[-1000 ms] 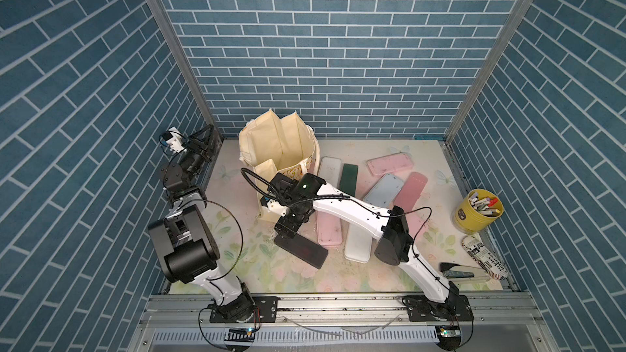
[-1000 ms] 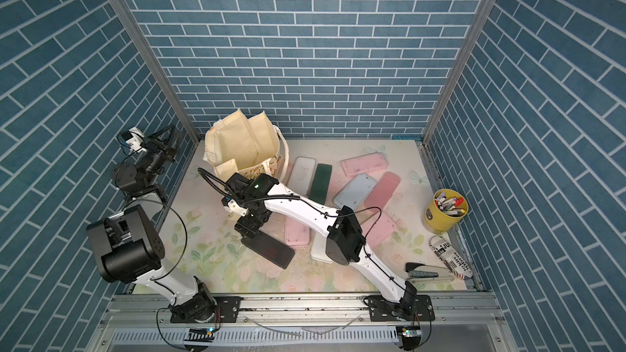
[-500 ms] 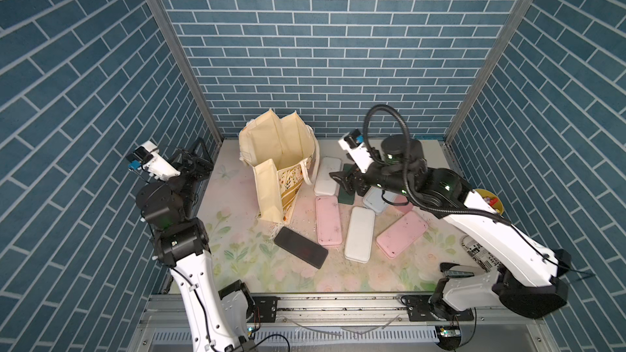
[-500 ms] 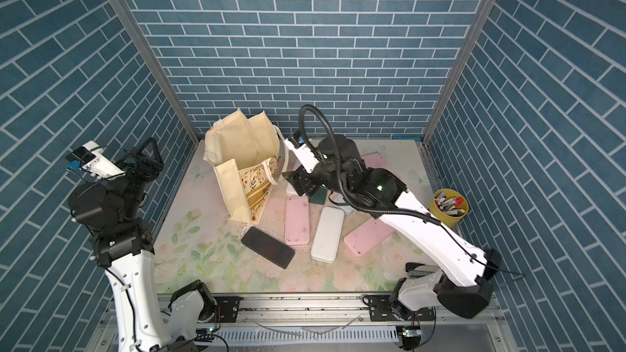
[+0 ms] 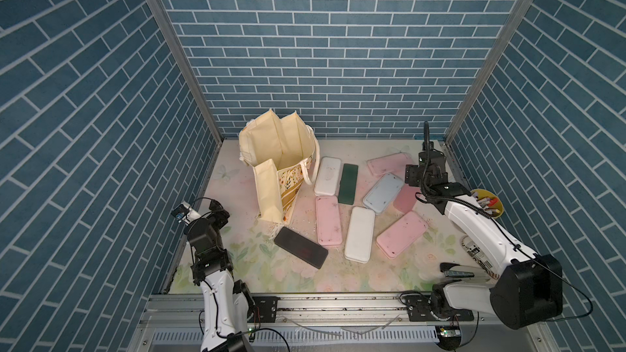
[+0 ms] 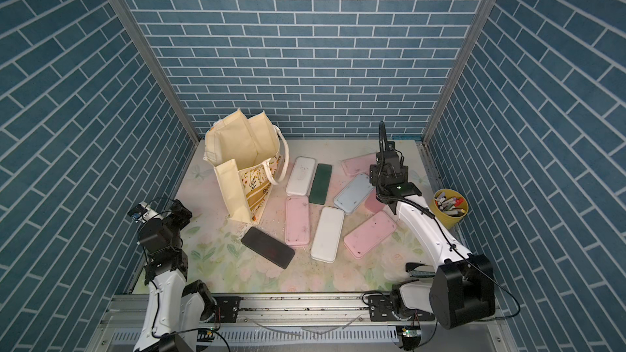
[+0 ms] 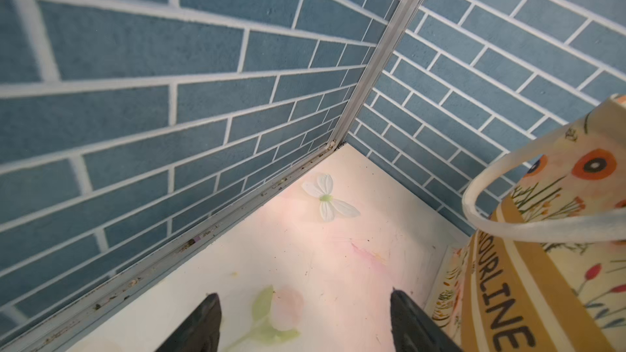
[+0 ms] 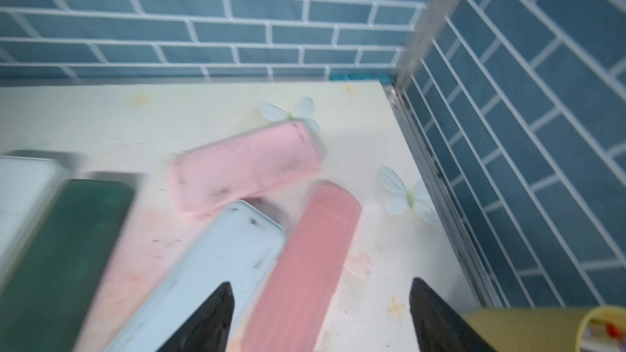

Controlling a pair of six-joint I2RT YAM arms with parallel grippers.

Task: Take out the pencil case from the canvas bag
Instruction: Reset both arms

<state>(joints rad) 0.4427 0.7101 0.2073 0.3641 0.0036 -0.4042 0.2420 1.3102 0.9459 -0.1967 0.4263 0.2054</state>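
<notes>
Bag: upright, open. Left gripper, right gripper: jaws spread, empty. Best entered from above, avoiding straps.

Cream canvas bag, gold-banded floral panel

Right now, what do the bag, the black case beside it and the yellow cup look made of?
Bag: woven cloth, matte cream. It creases, slumps and has soft strap handles.
Black case: probably hard plastic or metal, matte. It lies flat and rigid, with rounded corners.
Yellow cup: likely plastic or coated metal, with a smooth wall. Too small to tell which.
</notes>
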